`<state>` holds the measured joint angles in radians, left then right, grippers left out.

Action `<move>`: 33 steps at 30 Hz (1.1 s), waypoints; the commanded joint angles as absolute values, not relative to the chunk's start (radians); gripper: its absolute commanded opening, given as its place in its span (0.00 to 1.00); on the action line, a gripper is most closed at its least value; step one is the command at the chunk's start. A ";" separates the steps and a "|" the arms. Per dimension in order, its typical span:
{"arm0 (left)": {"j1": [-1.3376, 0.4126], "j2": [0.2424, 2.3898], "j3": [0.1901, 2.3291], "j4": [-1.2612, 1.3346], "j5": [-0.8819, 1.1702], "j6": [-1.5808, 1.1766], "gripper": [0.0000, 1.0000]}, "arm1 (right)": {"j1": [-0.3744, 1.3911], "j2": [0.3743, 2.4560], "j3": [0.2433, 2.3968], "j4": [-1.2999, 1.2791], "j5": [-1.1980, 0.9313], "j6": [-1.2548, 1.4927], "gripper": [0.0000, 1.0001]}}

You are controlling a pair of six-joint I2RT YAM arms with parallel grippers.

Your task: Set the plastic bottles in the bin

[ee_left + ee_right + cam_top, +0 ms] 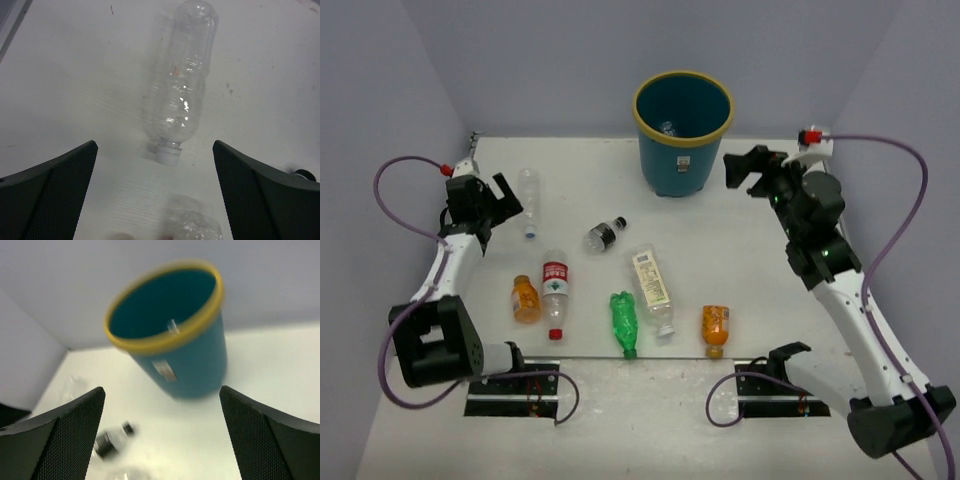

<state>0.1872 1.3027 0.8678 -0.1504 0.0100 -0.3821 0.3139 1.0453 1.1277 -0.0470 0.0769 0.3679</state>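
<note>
At far-left worktop (pixel 740 250): left jaws wide, empty, aimed at clear bottle (pixel 180 100) lying flat, cap toward wrist. Right jaws wide, empty, facing bin (pixel 682 165). Risk: slick round body rolls or squirts out on closing; thin wall may buckle.

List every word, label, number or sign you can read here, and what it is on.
No text here is legible.
On the red-labelled bottle: white marks, too small to read.
On the pale-labelled bottle: print too small to read.
The small label on the bin: blurred, unreadable.
</note>
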 commanded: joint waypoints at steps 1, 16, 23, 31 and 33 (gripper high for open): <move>0.212 1.482 0.962 -0.069 0.173 -0.275 1.00 | 0.313 0.836 0.787 -0.036 0.192 0.531 0.99; 0.128 1.907 1.285 -0.191 0.128 -0.202 0.95 | 0.313 0.570 0.643 -0.282 0.257 0.536 0.99; 0.036 1.995 1.387 -0.305 -0.096 -0.192 0.61 | 0.313 0.549 0.671 -0.309 0.215 0.555 0.99; 0.015 1.886 1.404 -0.322 -0.068 -0.192 0.22 | 0.313 0.556 0.709 -0.340 0.153 0.548 0.99; 0.011 1.834 1.405 -0.319 -0.044 -0.186 0.21 | 0.313 0.564 0.715 -0.343 0.126 0.546 0.99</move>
